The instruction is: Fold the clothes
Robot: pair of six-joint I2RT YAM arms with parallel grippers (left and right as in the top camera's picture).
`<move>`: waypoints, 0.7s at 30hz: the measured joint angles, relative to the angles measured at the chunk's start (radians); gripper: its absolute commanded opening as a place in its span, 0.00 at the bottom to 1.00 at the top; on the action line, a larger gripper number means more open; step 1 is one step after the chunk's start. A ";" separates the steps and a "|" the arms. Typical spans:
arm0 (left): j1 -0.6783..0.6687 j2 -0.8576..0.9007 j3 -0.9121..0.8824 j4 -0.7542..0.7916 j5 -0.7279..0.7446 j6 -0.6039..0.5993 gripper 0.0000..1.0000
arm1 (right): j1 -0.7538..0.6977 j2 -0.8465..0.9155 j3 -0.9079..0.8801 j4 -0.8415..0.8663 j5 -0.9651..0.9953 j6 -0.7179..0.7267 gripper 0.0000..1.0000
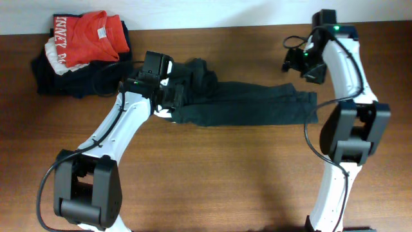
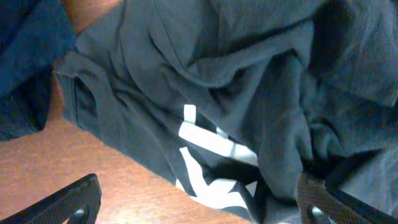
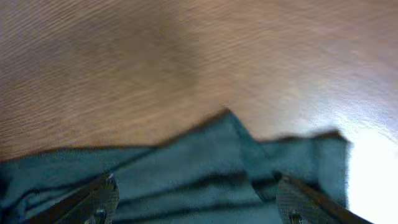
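The black T-shirt (image 1: pixel 251 106) lies on the wooden table (image 1: pixel 225 174) as a long crumpled band, bunched at its left end. My left gripper (image 1: pixel 164 96) is open over that bunched end. In the left wrist view its fingers (image 2: pixel 196 208) are spread wide, with the shirt's (image 2: pixel 249 93) wrinkled fabric and white letters (image 2: pixel 211 162) between them. My right gripper (image 1: pixel 295 62) is open and empty, hovering just beyond the shirt's right end. In the blurred right wrist view its fingers (image 3: pixel 199 205) are spread above the shirt's edge (image 3: pixel 205 168).
A pile of clothes sits at the back left: a red-orange shirt (image 1: pixel 87 38) on dark navy folded garments (image 1: pixel 64 80), close to my left gripper. The navy fabric (image 2: pixel 25 62) shows at the left of the left wrist view. The table's back edge meets a white wall.
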 measured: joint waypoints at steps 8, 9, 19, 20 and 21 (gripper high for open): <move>0.000 0.000 0.000 -0.032 0.000 0.000 0.99 | 0.066 0.129 0.000 0.057 0.098 0.019 0.79; 0.000 0.000 0.000 -0.032 0.000 0.000 0.99 | 0.060 0.134 0.000 0.064 0.106 0.019 0.78; 0.000 0.000 0.000 -0.032 0.000 0.000 0.99 | 0.048 0.155 0.000 0.073 0.128 0.030 0.32; 0.000 0.000 0.000 -0.032 0.000 0.000 0.99 | 0.048 0.155 0.000 0.071 0.127 0.029 0.32; 0.000 0.000 0.000 -0.032 0.000 0.000 0.99 | 0.048 0.155 0.000 0.069 0.128 0.030 0.32</move>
